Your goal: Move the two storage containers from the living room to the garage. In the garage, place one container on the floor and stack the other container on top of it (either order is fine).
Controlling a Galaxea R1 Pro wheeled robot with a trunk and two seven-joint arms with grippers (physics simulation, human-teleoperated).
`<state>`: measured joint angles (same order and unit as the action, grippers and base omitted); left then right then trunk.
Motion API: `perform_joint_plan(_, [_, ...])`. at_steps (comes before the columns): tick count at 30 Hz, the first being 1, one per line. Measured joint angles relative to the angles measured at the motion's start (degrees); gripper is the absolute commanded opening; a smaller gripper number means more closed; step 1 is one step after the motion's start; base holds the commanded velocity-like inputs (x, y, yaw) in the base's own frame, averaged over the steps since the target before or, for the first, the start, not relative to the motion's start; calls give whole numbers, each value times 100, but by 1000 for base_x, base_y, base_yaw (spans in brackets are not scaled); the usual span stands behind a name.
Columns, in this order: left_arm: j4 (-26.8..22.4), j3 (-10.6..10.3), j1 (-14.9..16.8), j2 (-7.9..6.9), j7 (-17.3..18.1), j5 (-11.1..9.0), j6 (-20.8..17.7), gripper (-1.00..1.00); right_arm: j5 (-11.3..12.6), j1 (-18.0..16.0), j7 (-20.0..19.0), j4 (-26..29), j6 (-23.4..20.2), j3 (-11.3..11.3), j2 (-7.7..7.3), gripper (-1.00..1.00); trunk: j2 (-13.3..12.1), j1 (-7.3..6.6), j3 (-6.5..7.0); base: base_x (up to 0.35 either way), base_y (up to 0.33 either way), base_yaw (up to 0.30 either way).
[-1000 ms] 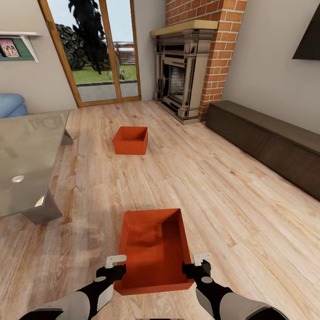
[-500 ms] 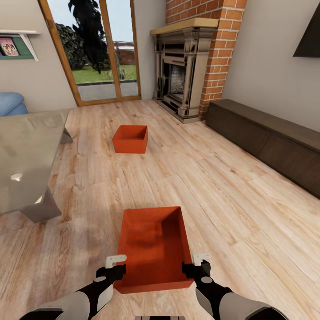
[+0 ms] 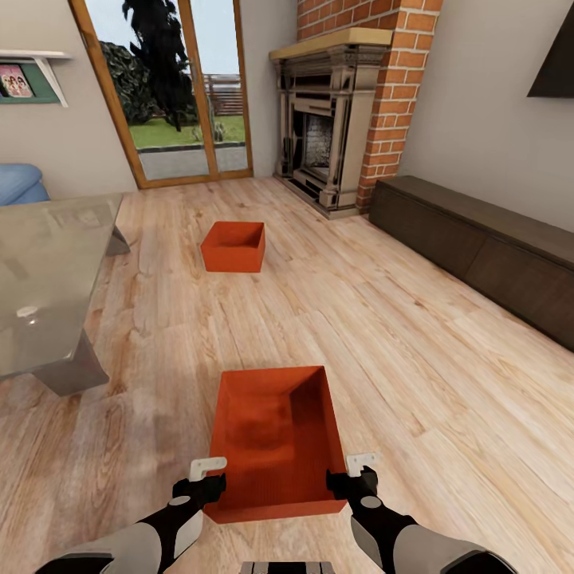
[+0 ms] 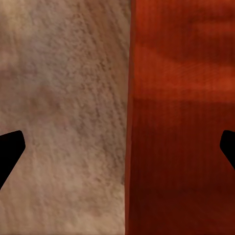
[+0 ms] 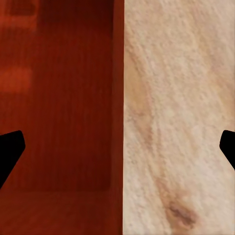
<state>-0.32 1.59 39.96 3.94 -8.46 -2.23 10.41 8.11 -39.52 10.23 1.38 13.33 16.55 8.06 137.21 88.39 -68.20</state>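
Observation:
Two orange-red storage containers sit on the living room's light wood planks. The near container (image 3: 271,434) lies right in front of me, open top up and empty. The far container (image 3: 233,245) stands further off toward the glass doors. My left gripper (image 3: 209,478) is at the near container's left wall and my right gripper (image 3: 351,474) at its right wall. In the left wrist view the left gripper (image 4: 119,149) is open, straddling the container wall (image 4: 181,122). The right wrist view shows the right gripper (image 5: 117,149) open, straddling the opposite wall (image 5: 58,98).
A glass-topped table (image 3: 48,271) stands at the left, with a blue sofa (image 3: 16,183) behind it. A low dark cabinet (image 3: 478,239) runs along the right wall under a black TV (image 3: 558,64). The brick fireplace (image 3: 327,135) and wood-framed glass doors (image 3: 175,88) are at the back.
The whole picture has shifted slightly, so the camera moved. Both grippers keep their places at the near container's side walls, still open.

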Motion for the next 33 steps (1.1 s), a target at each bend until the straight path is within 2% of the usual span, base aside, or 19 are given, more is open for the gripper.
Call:
perform_joint_plan(16, [0, 2, 0, 0, 0, 0, 0, 100, 0, 0, -9, 0, 0, -1, -7, 100, 600, 329, -269, 0, 0, 0])
perform_joint_plan(19, [-4, 6, 2, 0, 1, 10, -1, 100, -28, -4, -8, 10, 0, -30, -4, 100, 606, 336, -334, 0, 0, 0])
perform_joint_plan(33, [-5, 11, 2, 0, 1, 13, -2, 100, -38, -4, -12, 12, -3, -27, -6, 100, 607, 336, -335, 0, 0, 0])
